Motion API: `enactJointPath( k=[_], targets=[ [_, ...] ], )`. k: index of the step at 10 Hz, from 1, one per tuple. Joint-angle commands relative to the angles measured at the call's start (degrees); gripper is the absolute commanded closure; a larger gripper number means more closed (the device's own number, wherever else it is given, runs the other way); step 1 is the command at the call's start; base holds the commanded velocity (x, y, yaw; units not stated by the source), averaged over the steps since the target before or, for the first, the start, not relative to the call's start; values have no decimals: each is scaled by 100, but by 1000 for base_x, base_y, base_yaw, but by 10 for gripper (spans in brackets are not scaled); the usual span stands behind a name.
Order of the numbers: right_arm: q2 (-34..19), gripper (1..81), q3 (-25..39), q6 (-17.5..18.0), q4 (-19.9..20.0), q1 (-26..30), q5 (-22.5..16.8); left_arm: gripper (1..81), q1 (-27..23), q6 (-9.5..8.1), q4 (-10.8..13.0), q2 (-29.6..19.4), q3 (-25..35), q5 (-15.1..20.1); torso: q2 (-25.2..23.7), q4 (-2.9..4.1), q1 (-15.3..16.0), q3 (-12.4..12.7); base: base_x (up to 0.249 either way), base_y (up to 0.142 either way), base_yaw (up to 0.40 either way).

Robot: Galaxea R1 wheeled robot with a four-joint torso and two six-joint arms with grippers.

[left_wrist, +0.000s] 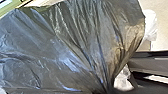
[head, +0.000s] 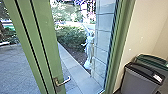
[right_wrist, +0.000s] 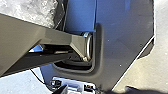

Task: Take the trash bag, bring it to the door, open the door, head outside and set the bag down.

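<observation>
The lifting looks done, and so does the carry to the door. In the head view the green door (head: 46, 42), with its metal handle (head: 62, 81) low in the frame, appears to stand open, with the light stone path (head: 72, 65) and the hedge (head: 71, 37) seen between it and the door frame (head: 121, 47) at right. The bins (head: 141, 77) at lower right stand indoors, so I judge that going out and putting the bag down are left to do.

The trash bag (left_wrist: 75, 42) spreads across the left wrist view. It is thin, glossy, dark grey plastic, bluish where it catches light and brownish towards one side, as if light comes through. Long creases run together into a tight neck, where the left hand (left_wrist: 106, 88) seems closed on it. Whitish, see-through plastic (left_wrist: 150, 25) shows just beside it. Whether the right hand is open or closed, I cannot tell.
</observation>
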Motion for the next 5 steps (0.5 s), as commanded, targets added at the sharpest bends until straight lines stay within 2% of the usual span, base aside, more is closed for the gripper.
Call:
enactJointPath(
  k=[1, 5],
  targets=[
    [54, 10, 31, -40, -59, 163, -373, 811, -207, 34, 43, -17, 16, 316, 0, 0, 0, 0, 77, 0, 0],
    [54, 10, 32, -40, -59, 172, -373, 811, -198, 34, 43, -26, 16, 334, 2, 0, 2, -2, 0, 0, 0]
  ],
)
